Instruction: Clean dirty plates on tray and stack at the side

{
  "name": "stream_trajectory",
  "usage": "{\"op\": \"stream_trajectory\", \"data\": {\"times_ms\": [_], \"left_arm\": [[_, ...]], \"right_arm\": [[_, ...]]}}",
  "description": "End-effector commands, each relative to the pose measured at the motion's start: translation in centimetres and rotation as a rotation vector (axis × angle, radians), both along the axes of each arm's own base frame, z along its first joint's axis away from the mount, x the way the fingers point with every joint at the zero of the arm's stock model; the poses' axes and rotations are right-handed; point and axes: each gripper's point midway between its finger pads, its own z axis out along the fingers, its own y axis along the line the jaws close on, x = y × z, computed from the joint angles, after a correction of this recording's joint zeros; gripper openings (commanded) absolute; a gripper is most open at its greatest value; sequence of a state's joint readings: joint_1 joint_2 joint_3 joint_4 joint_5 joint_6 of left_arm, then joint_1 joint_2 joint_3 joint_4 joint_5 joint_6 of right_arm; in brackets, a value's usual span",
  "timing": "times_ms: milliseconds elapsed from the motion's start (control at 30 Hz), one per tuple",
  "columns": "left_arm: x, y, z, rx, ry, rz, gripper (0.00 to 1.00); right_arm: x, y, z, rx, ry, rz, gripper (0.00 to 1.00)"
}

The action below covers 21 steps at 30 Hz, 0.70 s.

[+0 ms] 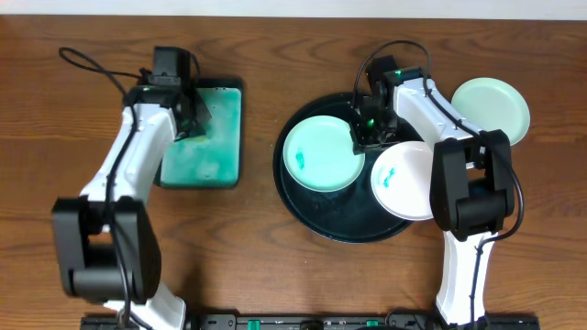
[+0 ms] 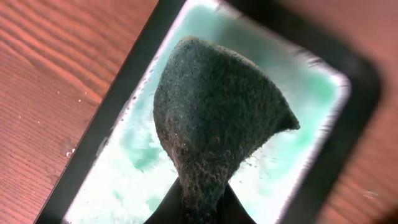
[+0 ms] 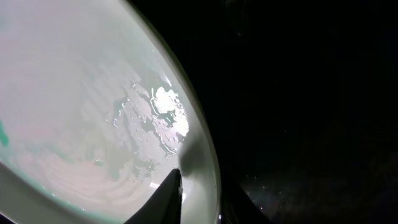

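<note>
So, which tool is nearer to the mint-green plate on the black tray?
Right. The right tool is at the rim of the mint-green plate; the left tool holds a pad over the rectangular tray, far away.

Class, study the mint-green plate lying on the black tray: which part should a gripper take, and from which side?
Pinch the mint-green plate by its raised rim, from the right, where the right gripper sits: it lies flat and shallow, so probably only the edge offers purchase.
</note>
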<state>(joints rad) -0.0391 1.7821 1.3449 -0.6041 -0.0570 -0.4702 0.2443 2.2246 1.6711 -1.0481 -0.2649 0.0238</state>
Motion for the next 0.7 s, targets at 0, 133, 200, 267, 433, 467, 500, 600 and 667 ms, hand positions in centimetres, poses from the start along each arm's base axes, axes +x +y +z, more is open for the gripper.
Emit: {"op": "stream_trajectory", "data": {"times_ms": [0, 133, 200, 267, 433, 467, 500, 600, 667], "left_arm": [[-0.2, -1.0, 0.4, -0.063, -0.003, -0.036, 0.07], [-0.3, -0.9, -0.7, -0.057, 0.025, -0.032, 0.07], [-0.4, -0.9, -1.6, -0.057, 0.046, -0.032, 0.07], [-0.5, -1.0, -2.6, -0.056, 0.073, -0.033, 0.07], [-0.3, -1.0, -2.7, -0.053, 0.072, -0.04, 0.07], [-0.1, -1.0, -1.9, -0.051, 0.053, -0.047, 0.07], [0.0, -1.0, -1.1, -0.05, 0.035, -0.051, 0.07], [0.3, -1.0, 2.3, -0.05, -0.047, -0.053, 0.07], [0.2, -1.0, 4.8, -0.05, -0.108, -0.054, 0.07]], "right_arm": [[-0.3, 0.1, -0.5, -0.006, 0.008, -0.017, 0.19], [-0.4, 0.1, -1.5, -0.005, 0.002, -0.036, 0.19], [-0.6, 0.1, -2.0, -0.005, 0.003, -0.043, 0.17], [-0.7, 0.0, -2.3, -0.005, 0.004, -0.051, 0.14], [-0.6, 0.1, -2.3, -0.004, 0.001, -0.051, 0.02], [-0.6, 0.1, -2.3, -0.004, 0.001, -0.051, 0.01], [-0.6, 0.1, -2.3, -0.004, 0.001, -0.051, 0.01], [-0.6, 0.1, -2.3, -0.004, 0.001, -0.051, 0.01], [-0.6, 0.1, -2.3, -0.004, 0.001, -0.051, 0.02]]}}
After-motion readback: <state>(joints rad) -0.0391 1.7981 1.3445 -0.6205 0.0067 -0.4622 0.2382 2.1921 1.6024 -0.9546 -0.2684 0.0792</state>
